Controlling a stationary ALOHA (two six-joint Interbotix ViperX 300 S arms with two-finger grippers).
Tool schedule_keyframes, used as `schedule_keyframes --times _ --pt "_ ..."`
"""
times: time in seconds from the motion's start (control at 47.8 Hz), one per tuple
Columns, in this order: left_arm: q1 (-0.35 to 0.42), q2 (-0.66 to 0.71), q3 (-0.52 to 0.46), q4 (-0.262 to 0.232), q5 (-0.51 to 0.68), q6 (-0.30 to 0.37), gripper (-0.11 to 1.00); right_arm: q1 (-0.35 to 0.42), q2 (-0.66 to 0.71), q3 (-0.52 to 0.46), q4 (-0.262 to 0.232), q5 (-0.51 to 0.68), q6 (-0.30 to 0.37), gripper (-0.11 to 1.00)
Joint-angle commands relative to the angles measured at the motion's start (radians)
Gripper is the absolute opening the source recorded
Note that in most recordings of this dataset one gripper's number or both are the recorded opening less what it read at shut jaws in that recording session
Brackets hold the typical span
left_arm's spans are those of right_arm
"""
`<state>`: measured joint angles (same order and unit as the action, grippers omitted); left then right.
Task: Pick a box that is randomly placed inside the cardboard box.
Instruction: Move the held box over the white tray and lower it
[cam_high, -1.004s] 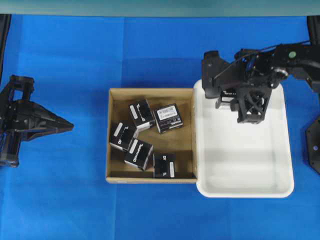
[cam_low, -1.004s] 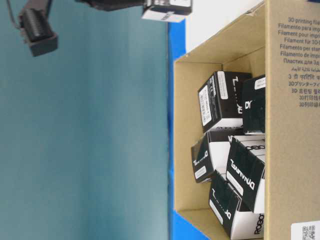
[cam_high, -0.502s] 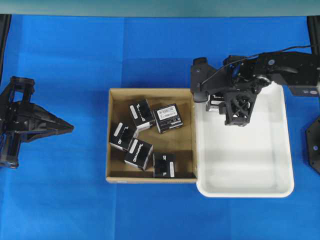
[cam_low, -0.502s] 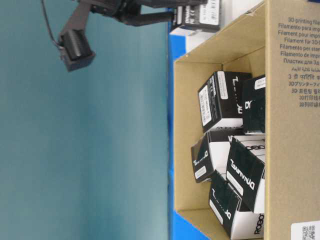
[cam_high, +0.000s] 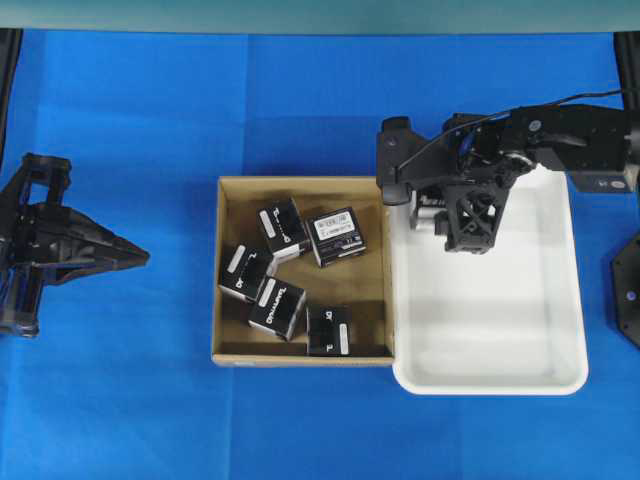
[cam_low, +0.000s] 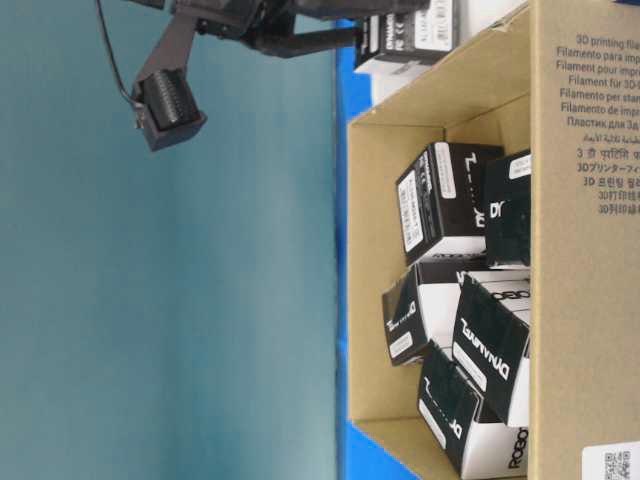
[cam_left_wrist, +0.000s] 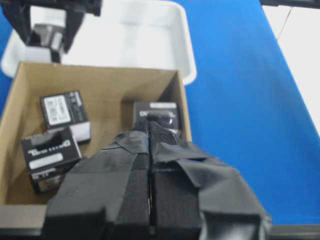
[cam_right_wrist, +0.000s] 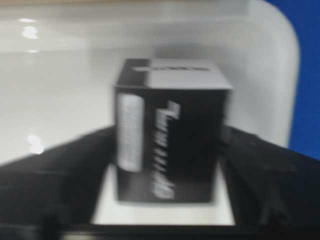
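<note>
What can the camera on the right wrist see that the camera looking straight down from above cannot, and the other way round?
Only the right wrist view shows the released box up close, its white lettering blurred, with dark fingers open on both sides. Only the overhead view shows the cardboard box with five black boxes inside, the left gripper parked shut over the blue cloth, and the right gripper as a whole. Both show the white tray under the released box.
</note>
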<state>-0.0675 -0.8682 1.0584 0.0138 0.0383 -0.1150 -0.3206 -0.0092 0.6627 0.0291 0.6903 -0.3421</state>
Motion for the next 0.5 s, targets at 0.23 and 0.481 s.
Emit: schedule_keyframes --times 0.23,0.481 --pt "-0.002 0.006 -0.032 0.002 -0.011 0.0 -0.07 0.009 0.003 -0.012 0.003 -0.032 0.023 0.99" --pt "-0.002 0.002 -0.032 0.003 -0.011 0.0 -0.07 -0.005 -0.114 -0.037 0.003 0.055 0.074 0.99"
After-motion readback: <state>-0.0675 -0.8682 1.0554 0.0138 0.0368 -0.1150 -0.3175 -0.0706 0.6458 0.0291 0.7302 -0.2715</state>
